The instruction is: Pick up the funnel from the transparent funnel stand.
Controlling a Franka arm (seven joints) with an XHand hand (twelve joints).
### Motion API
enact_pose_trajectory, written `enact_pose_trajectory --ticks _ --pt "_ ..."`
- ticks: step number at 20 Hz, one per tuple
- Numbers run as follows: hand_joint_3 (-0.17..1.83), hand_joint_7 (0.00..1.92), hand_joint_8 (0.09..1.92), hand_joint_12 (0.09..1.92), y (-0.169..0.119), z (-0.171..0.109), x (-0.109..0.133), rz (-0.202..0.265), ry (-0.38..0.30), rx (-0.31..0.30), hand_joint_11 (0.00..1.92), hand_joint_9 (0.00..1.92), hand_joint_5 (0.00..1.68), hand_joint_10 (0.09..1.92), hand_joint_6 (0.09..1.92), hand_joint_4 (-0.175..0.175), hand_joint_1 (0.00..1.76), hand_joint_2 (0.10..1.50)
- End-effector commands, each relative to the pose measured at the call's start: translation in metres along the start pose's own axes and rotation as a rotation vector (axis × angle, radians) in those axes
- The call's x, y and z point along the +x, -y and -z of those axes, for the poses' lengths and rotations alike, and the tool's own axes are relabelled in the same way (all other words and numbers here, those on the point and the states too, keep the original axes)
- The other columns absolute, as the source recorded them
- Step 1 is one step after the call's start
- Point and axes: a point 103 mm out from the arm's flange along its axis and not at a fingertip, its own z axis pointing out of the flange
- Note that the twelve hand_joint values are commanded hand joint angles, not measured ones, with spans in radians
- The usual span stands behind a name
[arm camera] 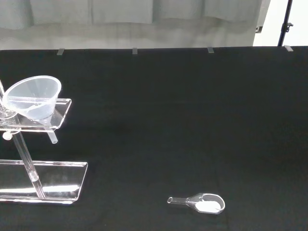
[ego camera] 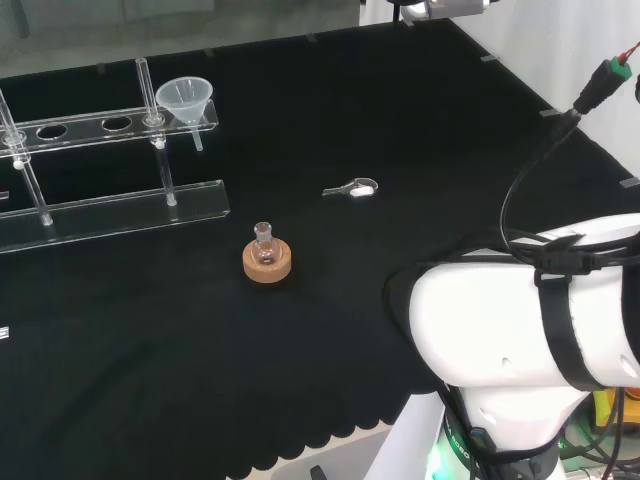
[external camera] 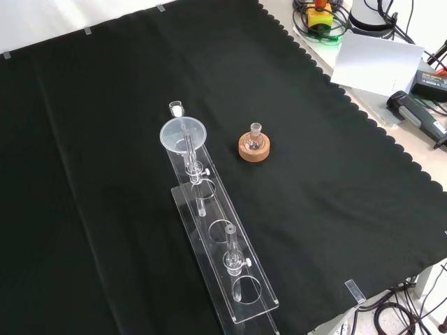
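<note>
A clear funnel (ego camera: 185, 98) sits in the end hole of the transparent stand's upper shelf (ego camera: 80, 128), its stem hanging down through the shelf. In the front view the funnel (external camera: 183, 134) stands at the far end of the long stand (external camera: 227, 241). The wrist view looks at the funnel (arm camera: 32, 97) from a distance, resting tilted on the shelf's end (arm camera: 60, 115), with the stand's base plate (arm camera: 57, 175) below it.
A small glass flask on a cork ring (ego camera: 267, 258) stands in front of the stand, also seen in the front view (external camera: 254, 145). A clear scoop with white powder (ego camera: 355, 188) lies on the cloth. The arm's white link (ego camera: 520, 320) rises at the head view's right.
</note>
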Motion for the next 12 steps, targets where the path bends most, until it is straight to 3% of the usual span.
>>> enact_pose_trajectory --ticks 1,3,7,8,9,11,12 --pt "0.25 0.16 0.12 1.26 0.000 -0.002 0.010 -0.007 -0.007 -0.015 0.00 0.09 0.10 0.34 0.09 0.029 0.35 0.57" --pt "0.17 0.06 0.09 1.26 0.004 -0.009 0.032 0.000 -0.009 -0.055 0.00 0.02 0.02 0.33 0.09 0.027 0.28 0.58" --pt "0.11 0.04 0.10 1.24 0.005 -0.019 0.060 0.043 0.039 -0.058 0.00 0.00 0.00 0.31 0.09 0.026 0.15 0.57" --pt "0.10 0.02 0.09 1.14 0.004 -0.021 0.065 0.063 0.052 -0.046 0.00 0.00 0.00 0.19 0.09 0.028 0.15 0.57" --pt "0.09 0.01 0.09 0.92 0.003 -0.022 0.068 0.078 0.055 -0.039 0.00 0.00 0.00 0.10 0.09 0.035 0.15 0.58" --pt "0.06 0.00 0.09 0.31 -0.001 -0.022 0.073 0.098 0.043 -0.049 0.00 0.00 0.00 0.09 0.09 0.051 0.18 0.58" --pt "0.05 0.00 0.09 0.16 -0.004 -0.023 0.076 0.105 0.036 -0.052 0.00 0.00 0.00 0.09 0.09 0.055 0.20 0.59"
